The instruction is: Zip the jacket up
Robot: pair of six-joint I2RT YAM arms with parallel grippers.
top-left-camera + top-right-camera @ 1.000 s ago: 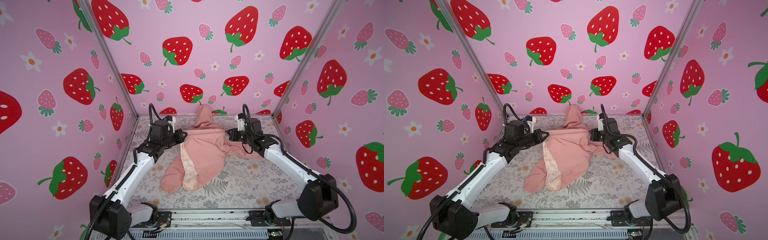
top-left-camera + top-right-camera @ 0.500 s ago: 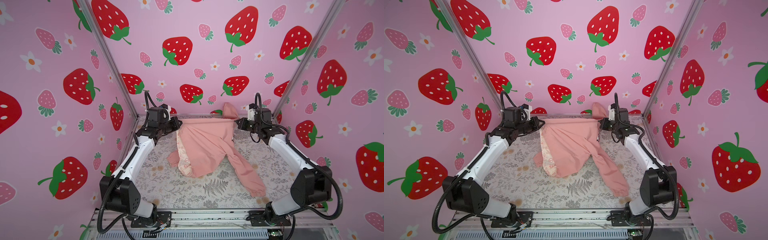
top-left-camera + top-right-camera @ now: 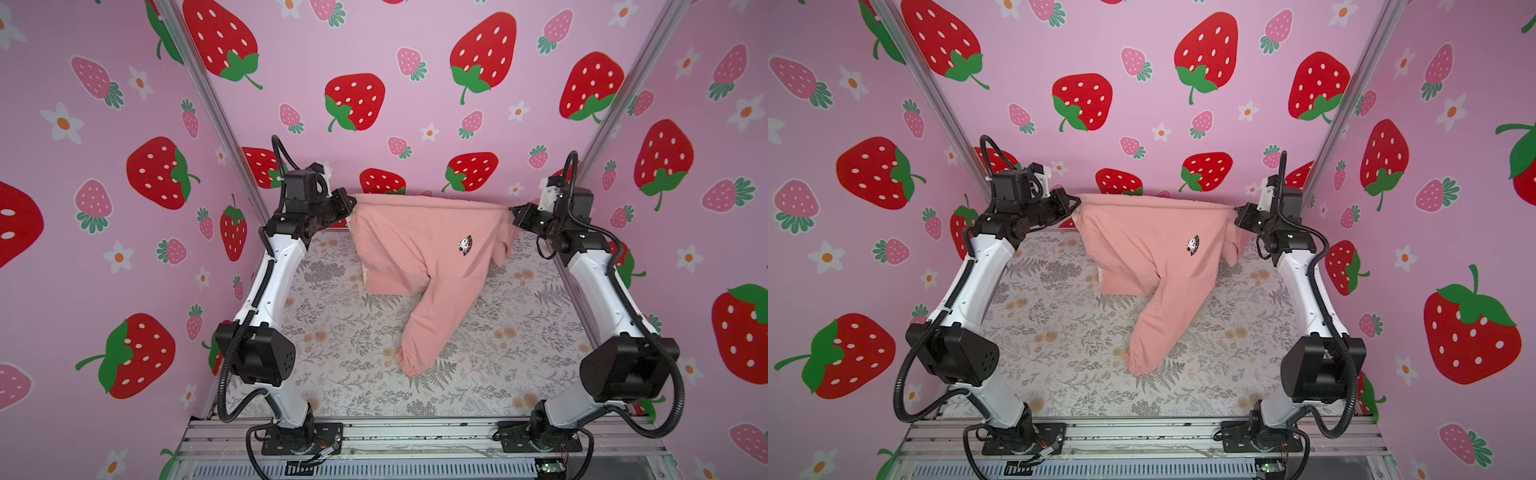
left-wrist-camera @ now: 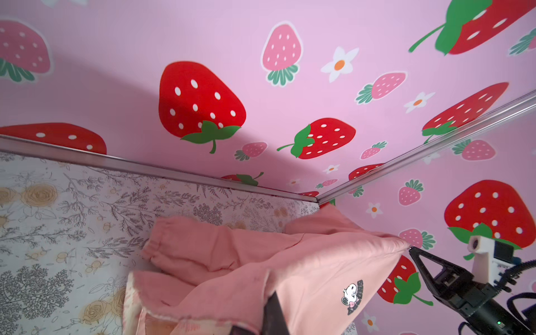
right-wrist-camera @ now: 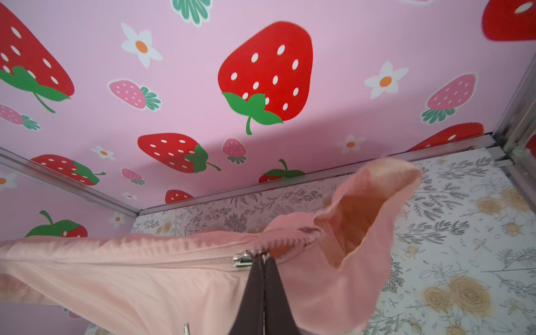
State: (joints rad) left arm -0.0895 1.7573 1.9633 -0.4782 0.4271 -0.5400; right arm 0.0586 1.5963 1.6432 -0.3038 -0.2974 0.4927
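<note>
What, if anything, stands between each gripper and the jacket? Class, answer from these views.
Nothing visible does. The left gripper and the right gripper are each shut on the jacket, which hangs stretched between them. The right one pinches the fabric beside the zipper slider. One sleeve trails onto the table.

Matt soft cloth jacket [image 3: 419, 249]; shiny metal zipper slider [image 5: 242, 260]; matt floral-print table cover [image 3: 332, 340].

Floral-printed table [image 3: 332, 332]; a sleeve cuff and lower fold of the jacket [image 3: 419, 249] rest on its middle.
</note>
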